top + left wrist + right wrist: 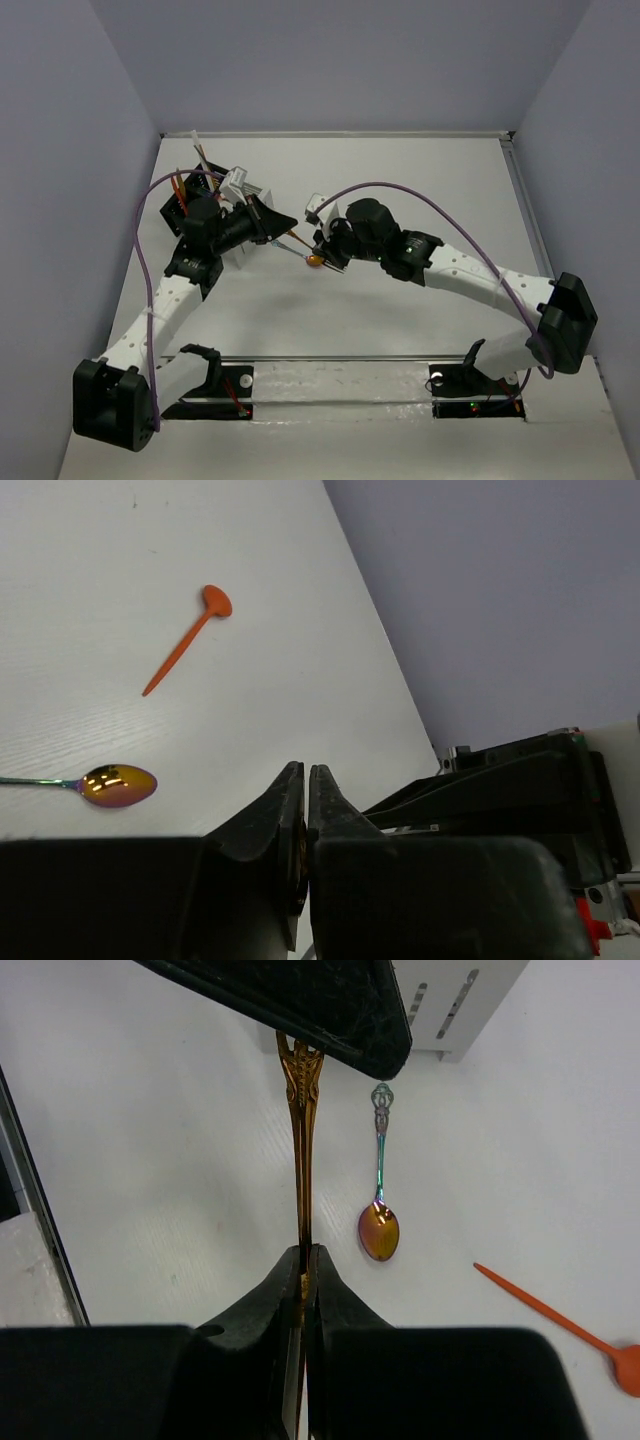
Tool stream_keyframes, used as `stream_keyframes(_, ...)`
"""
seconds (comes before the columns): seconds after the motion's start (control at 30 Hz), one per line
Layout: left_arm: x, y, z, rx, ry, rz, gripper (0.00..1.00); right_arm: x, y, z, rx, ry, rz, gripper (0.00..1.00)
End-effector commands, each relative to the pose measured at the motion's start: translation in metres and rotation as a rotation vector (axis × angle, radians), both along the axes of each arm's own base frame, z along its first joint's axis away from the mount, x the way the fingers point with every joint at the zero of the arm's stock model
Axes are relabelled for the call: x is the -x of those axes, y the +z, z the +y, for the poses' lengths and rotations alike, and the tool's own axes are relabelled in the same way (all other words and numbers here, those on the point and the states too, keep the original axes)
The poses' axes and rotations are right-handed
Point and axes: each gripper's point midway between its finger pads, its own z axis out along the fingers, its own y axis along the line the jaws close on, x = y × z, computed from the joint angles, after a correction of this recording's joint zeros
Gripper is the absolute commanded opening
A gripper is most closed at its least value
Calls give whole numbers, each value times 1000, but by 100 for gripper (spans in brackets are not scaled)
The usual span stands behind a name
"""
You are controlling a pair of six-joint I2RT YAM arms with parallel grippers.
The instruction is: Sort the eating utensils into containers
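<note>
A copper-gold utensil (302, 1140) with an ornate handle hangs between both grippers above the table. My right gripper (308, 1252) is shut on its shaft, and its head is hidden behind the fingers. My left gripper (306, 770) is shut on the handle's end, where a gold sliver shows between the jaws. In the top view the left gripper (285, 222) and right gripper (322, 248) meet at mid table. A rainbow-tinted spoon (379, 1228) lies on the table below them; it also shows in the left wrist view (118, 785). An orange-red spoon (190, 640) lies farther off.
The black caddy (178, 212) with several utensils standing in it is at the far left, behind the left arm. The white caddy (450, 1000) stands beside it, just behind the left gripper. A metal rail (520, 190) runs along the table's right edge.
</note>
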Motion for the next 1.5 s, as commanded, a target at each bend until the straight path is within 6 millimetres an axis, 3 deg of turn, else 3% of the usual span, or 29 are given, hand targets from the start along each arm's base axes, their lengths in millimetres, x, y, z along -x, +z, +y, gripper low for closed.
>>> stream_keyframes(0.0,3,6,0,-14,-23,-50,6,-5,22,6,-52,-6,-54,7)
stream_keyframes(0.1,6,6,1,-16,-30,-55,6,-10,23,4,-57,-37,-64,7)
stream_keyframes(0.13,7,8,2,-16,-23,-61,6,-11,24,4,-63,-46,-65,11)
stream_keyframes(0.2,3,9,5,-8,18,-68,6,-13,28,3,-88,-84,-49,23)
stream_keyframes(0.23,3,12,6,5,31,-74,6,-13,30,2,-107,-95,-44,37)
stream_keyframes(0.3,2,19,8,55,59,-87,6,-11,41,-1,-180,-139,-23,53)
stream_keyframes(0.33,1,32,9,87,76,-133,5,-10,53,-7,-238,-186,-1,67)
stream_keyframes(0.37,1,35,11,106,92,-141,6,-11,66,-8,-300,-202,-13,74)
stream_keyframes(0.4,3,40,13,133,110,-147,6,-7,60,-12,-316,-213,5,84)
stream_keyframes(0.5,1,56,22,206,180,-195,6,-8,87,-30,-450,-308,6,92)
stream_keyframes(0.63,8,80,32,315,237,-271,6,1,103,-45,-627,-360,59,95)
stream_keyframes(0.8,23,94,43,476,264,-309,6,11,102,-54,-840,-400,192,96)
stream_keyframes(0.97,35,102,43,497,241,-330,6,9,97,-49,-862,-404,224,96)
stream_keyframes(1.1,39,101,40,500,213,-321,6,9,109,-40,-878,-364,216,94)
stream_keyframes(1.23,43,101,39,498,197,-328,6,5,114,-36,-906,-357,203,78)
stream_keyframes(1.33,44,95,37,487,190,-313,6,5,119,-34,-923,-345,194,73)
stream_keyframes(1.47,46,90,36,486,178,-306,6,3,119,-27,-922,-329,203,53)
